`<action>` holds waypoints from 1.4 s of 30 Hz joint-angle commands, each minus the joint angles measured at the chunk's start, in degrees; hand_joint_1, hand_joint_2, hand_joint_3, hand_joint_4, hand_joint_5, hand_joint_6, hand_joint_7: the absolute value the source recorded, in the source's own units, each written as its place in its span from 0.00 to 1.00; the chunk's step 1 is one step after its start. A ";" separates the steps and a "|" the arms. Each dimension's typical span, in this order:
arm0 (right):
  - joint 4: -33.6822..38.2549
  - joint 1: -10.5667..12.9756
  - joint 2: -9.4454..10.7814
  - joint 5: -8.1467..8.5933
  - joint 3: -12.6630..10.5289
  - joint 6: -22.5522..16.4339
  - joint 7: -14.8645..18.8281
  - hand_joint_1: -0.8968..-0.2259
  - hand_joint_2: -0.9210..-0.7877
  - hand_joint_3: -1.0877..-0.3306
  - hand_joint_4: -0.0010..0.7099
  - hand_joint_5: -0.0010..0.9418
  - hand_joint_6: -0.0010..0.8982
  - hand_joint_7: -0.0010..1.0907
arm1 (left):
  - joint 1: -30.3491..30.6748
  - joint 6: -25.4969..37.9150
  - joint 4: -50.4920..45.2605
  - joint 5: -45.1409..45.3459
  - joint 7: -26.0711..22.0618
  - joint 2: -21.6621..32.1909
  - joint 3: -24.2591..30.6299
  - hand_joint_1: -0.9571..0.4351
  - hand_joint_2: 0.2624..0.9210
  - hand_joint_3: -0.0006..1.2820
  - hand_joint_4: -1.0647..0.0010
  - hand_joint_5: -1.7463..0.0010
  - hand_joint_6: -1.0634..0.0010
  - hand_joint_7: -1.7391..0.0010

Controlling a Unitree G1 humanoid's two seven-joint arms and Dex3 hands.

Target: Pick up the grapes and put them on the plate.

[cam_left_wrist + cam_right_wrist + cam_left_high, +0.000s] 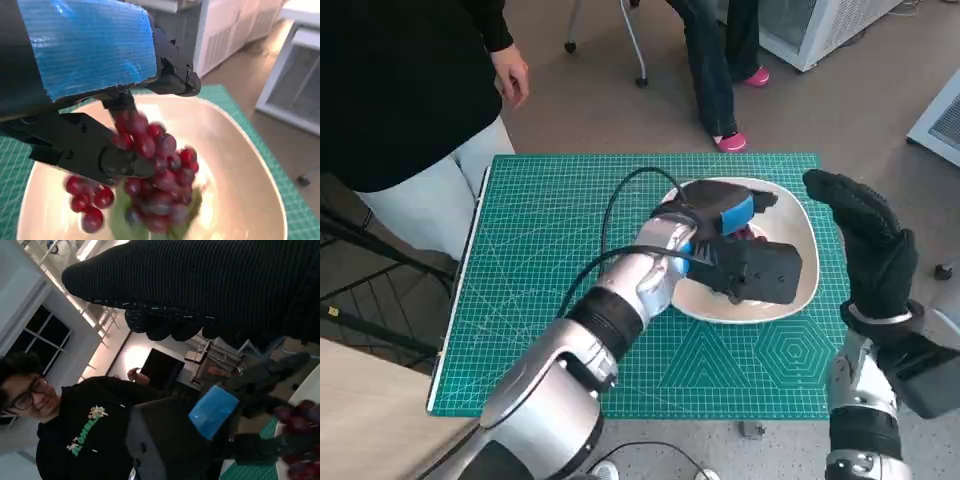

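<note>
Grapes (157, 175) in left robot hand (95, 145), wrist view

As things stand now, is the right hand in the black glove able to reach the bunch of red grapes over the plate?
Probably not directly. The left hand with blue tape already holds the bunch of red grapes above the cream plate and covers it from above. The gloved right hand is raised beside the plate, holding nothing.
</note>
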 commanded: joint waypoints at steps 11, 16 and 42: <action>2.98 -1.10 0.86 -0.29 0.62 0.76 0.47 0.67 0.00 0.63 0.45 0.00 0.33 0.00 | 5.44 -8.45 -6.23 -2.87 5.24 8.42 3.86 0.26 1.00 0.27 0.75 1.00 0.67 1.00; 4.08 -1.75 1.24 -0.17 0.73 0.50 0.90 0.67 0.00 0.63 0.45 0.00 0.33 0.00 | 7.83 -11.93 -8.30 -4.91 6.49 11.15 6.45 0.24 1.00 0.33 0.77 1.00 0.68 1.00; 7.94 -4.01 1.85 -0.02 0.38 -0.17 2.62 0.65 0.00 0.69 0.48 0.01 0.35 0.01 | 13.17 -23.44 -8.28 -24.26 -4.07 14.66 22.99 0.20 1.00 0.46 0.79 1.00 0.70 1.00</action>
